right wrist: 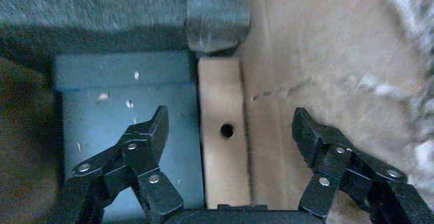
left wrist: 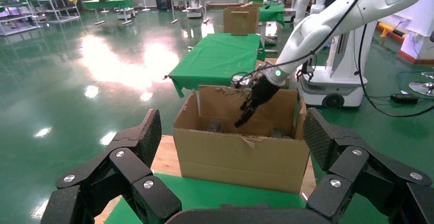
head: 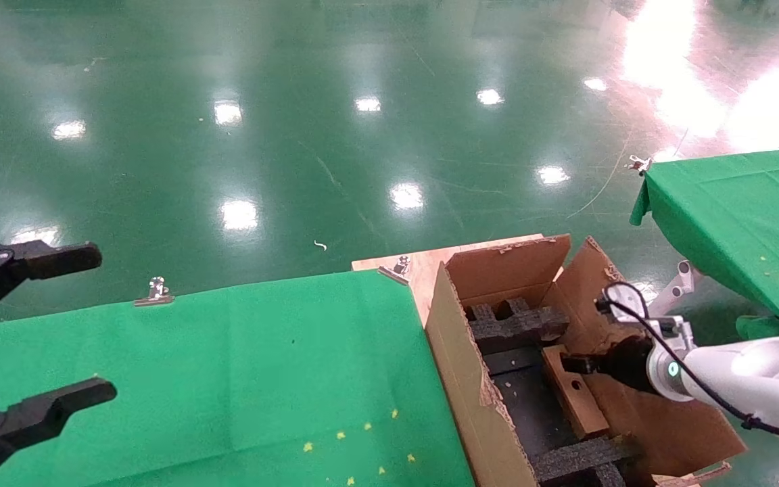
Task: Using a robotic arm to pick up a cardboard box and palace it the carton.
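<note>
The carton (head: 457,365) stands open on the right end of the table, with black foam inserts (head: 514,325) inside. The small cardboard box (head: 575,399), with a round hole, stands on its edge inside the carton against the right-hand wall. The white robotic arm (head: 754,379) reaches in from the right. Its right gripper (right wrist: 230,116) is open just above the cardboard box (right wrist: 222,152), one finger on each side and neither touching it. The same gripper (left wrist: 243,119) dips below the carton's (left wrist: 240,157) rim. My left gripper (head: 99,325) hangs open over the table's left end, holding nothing.
A green cloth (head: 227,379) covers the table, fixed with metal clips (head: 154,292); a wooden board (head: 423,267) shows under the carton. A second green table (head: 741,210) stands at the far right. Shiny green floor lies beyond.
</note>
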{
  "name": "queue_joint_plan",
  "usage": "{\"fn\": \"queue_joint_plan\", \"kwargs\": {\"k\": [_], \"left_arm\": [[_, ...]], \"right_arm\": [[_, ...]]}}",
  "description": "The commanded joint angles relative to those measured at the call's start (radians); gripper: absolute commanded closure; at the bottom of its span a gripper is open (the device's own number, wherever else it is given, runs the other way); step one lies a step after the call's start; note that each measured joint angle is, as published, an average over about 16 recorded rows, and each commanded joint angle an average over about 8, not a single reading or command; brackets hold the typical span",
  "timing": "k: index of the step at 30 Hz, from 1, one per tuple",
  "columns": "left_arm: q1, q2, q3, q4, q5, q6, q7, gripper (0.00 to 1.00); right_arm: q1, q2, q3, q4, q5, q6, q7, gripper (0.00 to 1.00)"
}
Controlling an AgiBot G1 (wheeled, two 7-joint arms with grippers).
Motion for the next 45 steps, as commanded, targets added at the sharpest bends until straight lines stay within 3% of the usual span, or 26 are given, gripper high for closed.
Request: {"fn": "queue_joint_plan", "kwargs": {"k": [1, 6, 10, 16, 21, 24, 28, 35, 45], "left_arm": [[0.0, 0.0, 0.0, 0.0, 0.0, 0.0, 0.0, 0.0], [0.0, 0.0, 0.0, 0.0, 0.0, 0.0, 0.0, 0.0], [0.0, 0.0, 0.0, 0.0, 0.0, 0.0, 0.0, 0.0], [0.0, 0.0, 0.0, 0.0, 0.0, 0.0, 0.0, 0.0], [0.0, 0.0, 0.0, 0.0, 0.0, 0.0, 0.0, 0.0], [0.0, 0.0, 0.0, 0.0, 0.0, 0.0, 0.0, 0.0], [0.0, 0.0, 0.0, 0.0, 0.0, 0.0, 0.0, 0.0], [0.0, 0.0, 0.0, 0.0, 0.0, 0.0, 0.0, 0.0], [0.0, 0.0, 0.0, 0.0, 0.0, 0.0, 0.0, 0.0]], "right_arm": [[0.008, 0.008, 0.006, 0.011, -0.012, 0.002, 0.007, 0.0], [0.073, 0.03, 0.046, 0.083, -0.022, 0.005, 0.013, 0.0], [0.135, 0.031, 0.072, 0.142, 0.038, 0.013, -0.021, 0.0], [0.237, 0.012, 0.098, 0.172, 0.29, 0.005, -0.183, 0.0], [0.315, 0.007, 0.139, 0.177, 0.548, -0.076, -0.34, 0.0], [0.341, 0.01, 0.161, 0.178, 0.648, -0.123, -0.391, 0.0], [0.353, 0.012, 0.172, 0.179, 0.695, -0.148, -0.405, 0.0], [0.33, 0.008, 0.177, 0.174, 0.666, -0.141, -0.41, 0.0], [0.246, -0.012, 0.314, 0.162, 0.781, -0.264, -0.62, 0.0]]}}
